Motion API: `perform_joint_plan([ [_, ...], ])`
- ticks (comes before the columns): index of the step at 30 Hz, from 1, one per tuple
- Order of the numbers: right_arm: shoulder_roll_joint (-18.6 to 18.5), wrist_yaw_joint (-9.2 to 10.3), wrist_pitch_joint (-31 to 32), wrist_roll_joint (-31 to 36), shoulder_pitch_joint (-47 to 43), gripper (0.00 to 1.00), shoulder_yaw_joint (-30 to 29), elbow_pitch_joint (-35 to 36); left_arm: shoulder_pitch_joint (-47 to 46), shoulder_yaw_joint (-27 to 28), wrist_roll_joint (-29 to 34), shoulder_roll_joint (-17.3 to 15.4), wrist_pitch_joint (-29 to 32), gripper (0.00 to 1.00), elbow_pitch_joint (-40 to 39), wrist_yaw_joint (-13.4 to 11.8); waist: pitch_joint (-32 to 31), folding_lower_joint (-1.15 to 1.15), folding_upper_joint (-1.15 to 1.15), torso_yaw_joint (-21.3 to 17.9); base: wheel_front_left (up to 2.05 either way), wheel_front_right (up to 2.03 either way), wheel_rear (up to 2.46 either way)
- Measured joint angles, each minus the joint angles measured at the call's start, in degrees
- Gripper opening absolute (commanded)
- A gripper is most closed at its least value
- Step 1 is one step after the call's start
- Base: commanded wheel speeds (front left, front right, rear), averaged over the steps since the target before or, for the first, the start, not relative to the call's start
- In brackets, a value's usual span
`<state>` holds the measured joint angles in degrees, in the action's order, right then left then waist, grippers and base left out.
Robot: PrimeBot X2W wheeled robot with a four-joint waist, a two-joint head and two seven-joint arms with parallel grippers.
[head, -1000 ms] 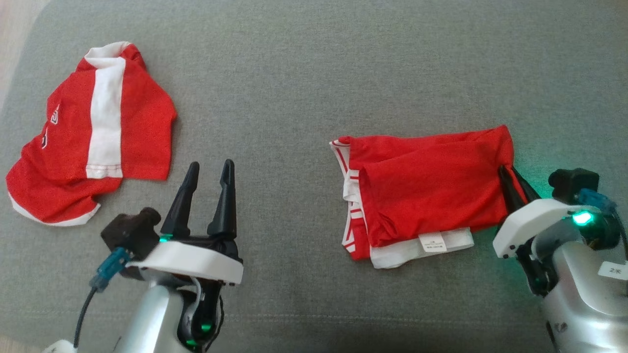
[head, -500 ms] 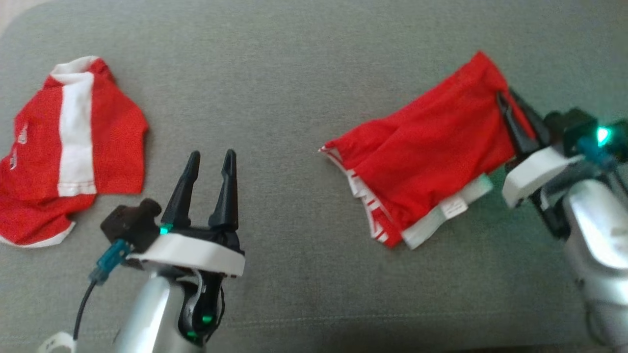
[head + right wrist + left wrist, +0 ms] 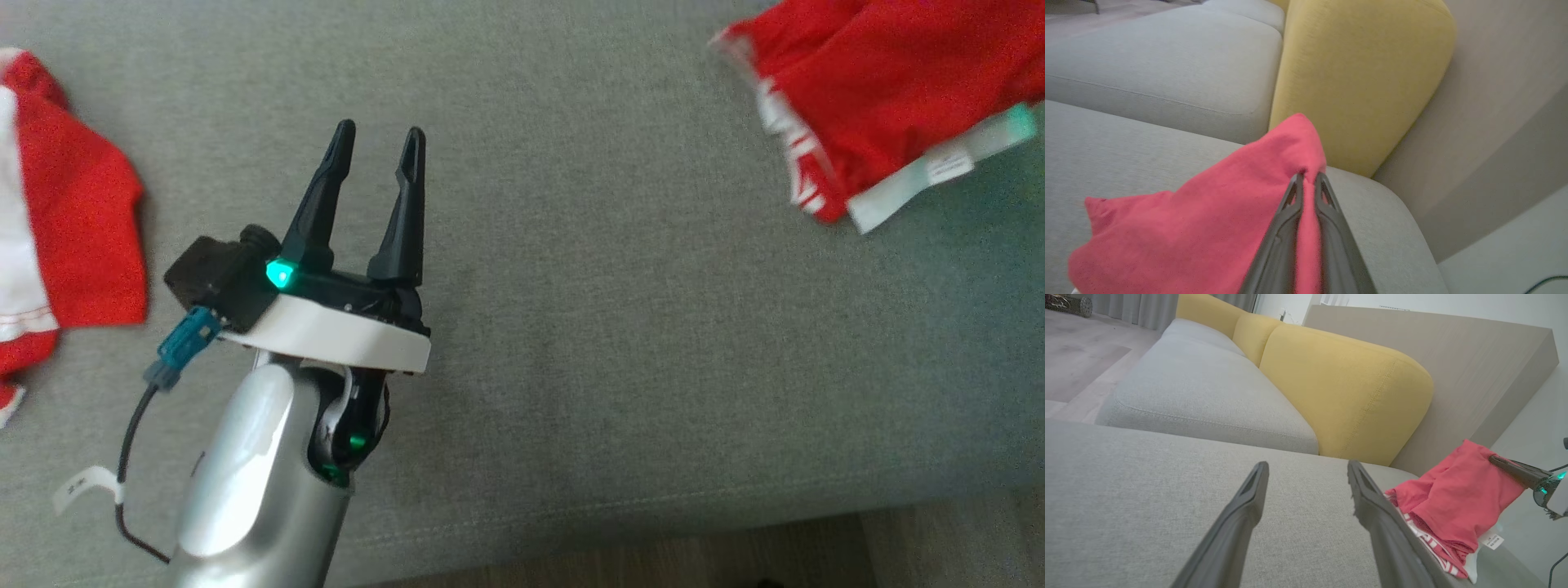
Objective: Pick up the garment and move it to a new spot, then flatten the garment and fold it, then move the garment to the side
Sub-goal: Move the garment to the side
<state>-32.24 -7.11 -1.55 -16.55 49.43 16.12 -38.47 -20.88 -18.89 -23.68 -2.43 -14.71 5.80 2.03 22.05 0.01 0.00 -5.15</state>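
Right gripper (image 3: 1306, 176) pinches the red garment (image 3: 890, 82) by the rounded end of the grey woven cushion (image 3: 612, 327); left gripper (image 3: 377, 139) gapes empty

Left jaws spread, red garment (image 3: 890, 82) upper right

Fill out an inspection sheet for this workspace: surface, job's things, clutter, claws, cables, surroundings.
Surface: grey sofa cushion, bare between the garments.
Job's things: folded red garment, white trim and label showing, one corner raised.
Clutter: red-and-white garment at the head view's left edge.
Claws: left claw open, holding nothing, above the cushion; right claw shut on the folded red garment's corner.
Cables: blue-plugged cable at the left wrist.
Surroundings: yellow backrest, wooden panel behind it.
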Motion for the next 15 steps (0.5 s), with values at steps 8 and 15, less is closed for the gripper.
perform_joint_plan([
  [8,-0.41,0.0,0.63,-0.46,3.0,0.0,-4.85,-8.05,-0.66,0.1,0.51,0.0,0.0,1.0,-0.08,0.1,3.7,-0.01,0.0,-1.62,0.0,0.0,0.0],
  [15,0.35,0.0,-0.47,1.64,4.19,0.0,-8.2,-12.02,-0.6,1.33,0.51,-0.01,0.0,1.0,0.01,0.3,3.96,-0.01,0.0,-1.47,0.0,0.0,0.0],
])
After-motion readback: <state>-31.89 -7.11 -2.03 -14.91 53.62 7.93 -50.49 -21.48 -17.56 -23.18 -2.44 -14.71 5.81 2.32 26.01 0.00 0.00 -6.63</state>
